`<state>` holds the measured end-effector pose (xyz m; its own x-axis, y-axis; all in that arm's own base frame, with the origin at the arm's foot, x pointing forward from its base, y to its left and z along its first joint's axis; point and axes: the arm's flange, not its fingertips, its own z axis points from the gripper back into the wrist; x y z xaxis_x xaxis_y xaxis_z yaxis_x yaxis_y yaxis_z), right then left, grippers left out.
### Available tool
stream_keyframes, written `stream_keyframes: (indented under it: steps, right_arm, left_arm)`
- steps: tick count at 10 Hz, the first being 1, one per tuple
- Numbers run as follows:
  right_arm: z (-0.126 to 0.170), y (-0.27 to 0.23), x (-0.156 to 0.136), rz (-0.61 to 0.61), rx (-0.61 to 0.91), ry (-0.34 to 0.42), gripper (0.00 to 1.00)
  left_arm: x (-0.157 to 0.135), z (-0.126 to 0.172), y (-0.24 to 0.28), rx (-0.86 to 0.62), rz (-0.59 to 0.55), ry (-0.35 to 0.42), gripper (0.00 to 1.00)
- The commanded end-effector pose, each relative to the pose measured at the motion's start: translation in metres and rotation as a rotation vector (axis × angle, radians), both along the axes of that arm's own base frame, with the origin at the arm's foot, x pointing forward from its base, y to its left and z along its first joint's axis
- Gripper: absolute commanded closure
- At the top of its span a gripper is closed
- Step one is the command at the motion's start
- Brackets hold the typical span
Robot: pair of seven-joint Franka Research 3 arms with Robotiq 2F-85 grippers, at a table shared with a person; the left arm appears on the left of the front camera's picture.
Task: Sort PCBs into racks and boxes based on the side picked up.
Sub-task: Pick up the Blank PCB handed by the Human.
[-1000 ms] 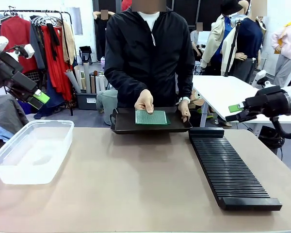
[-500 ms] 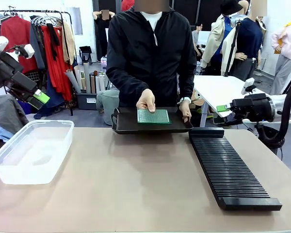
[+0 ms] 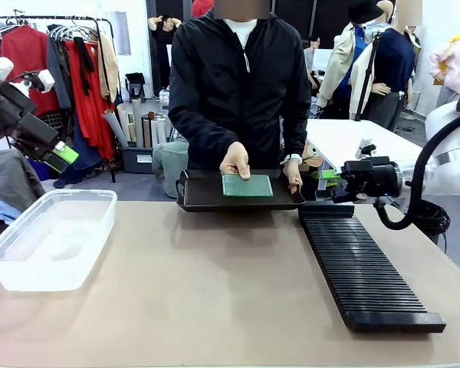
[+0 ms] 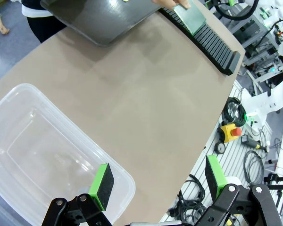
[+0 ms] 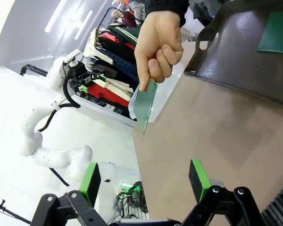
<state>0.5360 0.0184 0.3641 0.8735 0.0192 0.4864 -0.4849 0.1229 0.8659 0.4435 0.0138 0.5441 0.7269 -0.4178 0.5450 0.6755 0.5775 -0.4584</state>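
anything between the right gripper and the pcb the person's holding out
Nothing visible. In the right wrist view the open right gripper faces the PCB across bare space. The person's hand pinches only its top edge, leaving the lower part free.

Likely a robotics lab: clothes rail (image 3: 70, 29), floor cables (image 4: 233, 106), an emergency-stop button (image 4: 235, 132).

clothes rail (image 3: 61, 18) with red garments (image 3: 84, 84) back left, white table (image 3: 353, 142) back right, grey floor (image 3: 134, 186), upright rolls (image 3: 123, 123) by the rail.
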Motion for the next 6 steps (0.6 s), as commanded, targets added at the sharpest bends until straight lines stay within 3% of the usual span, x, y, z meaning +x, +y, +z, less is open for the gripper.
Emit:
stream_keyframes:
  steps: [1, 6]
  right_arm:
    - [0.006, 0.011, 0.021, 0.014, 0.042, 0.035, 0.0]
    - [-0.01, 0.054, 0.043, 0.093, 0.039, 0.107, 0.0]
  left_arm:
    - [0.0, 0.001, 0.0, -0.005, -0.004, -0.003, 0.0]
    - [0.0, 0.001, 0.0, -0.005, -0.004, -0.003, 0.0]
